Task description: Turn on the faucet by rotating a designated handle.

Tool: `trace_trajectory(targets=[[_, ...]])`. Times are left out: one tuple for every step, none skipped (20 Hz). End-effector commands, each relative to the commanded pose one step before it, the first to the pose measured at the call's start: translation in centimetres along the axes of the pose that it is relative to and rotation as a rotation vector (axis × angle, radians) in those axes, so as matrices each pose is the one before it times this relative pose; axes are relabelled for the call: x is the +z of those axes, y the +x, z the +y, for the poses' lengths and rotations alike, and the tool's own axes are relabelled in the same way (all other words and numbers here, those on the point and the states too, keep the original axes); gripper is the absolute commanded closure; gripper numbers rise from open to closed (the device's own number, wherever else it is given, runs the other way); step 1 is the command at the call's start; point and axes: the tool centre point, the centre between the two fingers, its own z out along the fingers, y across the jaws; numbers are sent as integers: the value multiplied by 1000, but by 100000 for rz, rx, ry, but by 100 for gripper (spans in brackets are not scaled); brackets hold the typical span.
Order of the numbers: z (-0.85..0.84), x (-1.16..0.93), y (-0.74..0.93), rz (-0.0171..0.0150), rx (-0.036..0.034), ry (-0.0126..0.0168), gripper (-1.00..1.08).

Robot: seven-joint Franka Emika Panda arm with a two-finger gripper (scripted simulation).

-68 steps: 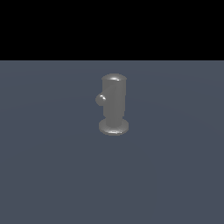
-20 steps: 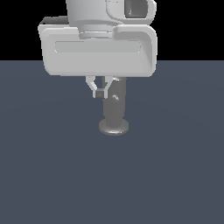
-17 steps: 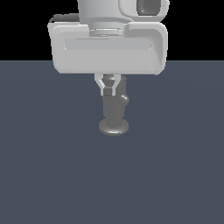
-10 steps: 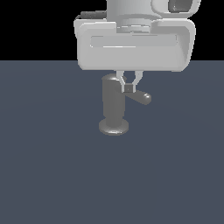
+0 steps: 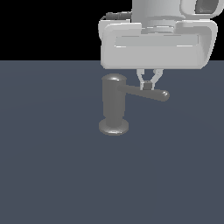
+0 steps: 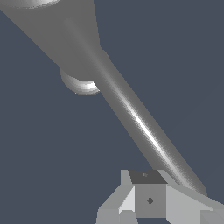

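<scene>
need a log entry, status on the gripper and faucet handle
Gripper closed, tips against handle. Handle sticks out to the exterior view's right of faucet. Nothing in the way.

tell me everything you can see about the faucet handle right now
The handle is a thin, straight grey metallic rod with a rounded tip. It juts sideways from the upper part of the faucet, pointing toward the exterior view's right, roughly level. The tool sits at it from above, fingers close together, apparently touching its mid-length.

The arm (image 5: 157, 39) is cut off at the exterior view's 12 o'clock edge. In the wrist view, the faucet (image 6: 57, 30) top and pincer (image 6: 148, 199) base run out of frame.
</scene>
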Motion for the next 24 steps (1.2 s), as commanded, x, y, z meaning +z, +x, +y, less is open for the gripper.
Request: trace_trajectory(targets=[[2161,1947,-1616,-5392,3676,454,108],[-1704,-1803,1292,4776,-3122,-394,108],[248,46,263,-100,66,5,108],[248,46,263,-100,66,6,108],[248,46,263,-100,66,6,108],[247,46,263,-100,66,6,108],[247,46,262,-100,66,6,108],[249,49,263,-108,71,7,108],[246,46,262,-100,66,6,108],[246,46,261,-100,66,6,108],[250,53,264,-115,76,7,108],[245,46,261,-100,66,7,108],[245,46,260,-100,65,7,108],[244,46,260,-100,65,7,108],[244,45,259,-100,65,7,108],[243,45,259,-100,65,7,108],[242,45,258,-100,65,7,108],[242,45,258,-100,65,7,108],[241,45,257,-100,65,8,108],[241,45,256,-100,65,8,108],[240,45,256,-100,65,8,108],[240,45,255,-100,65,8,108],[233,36,252,-82,53,7,108],[238,45,254,-100,65,8,108]])
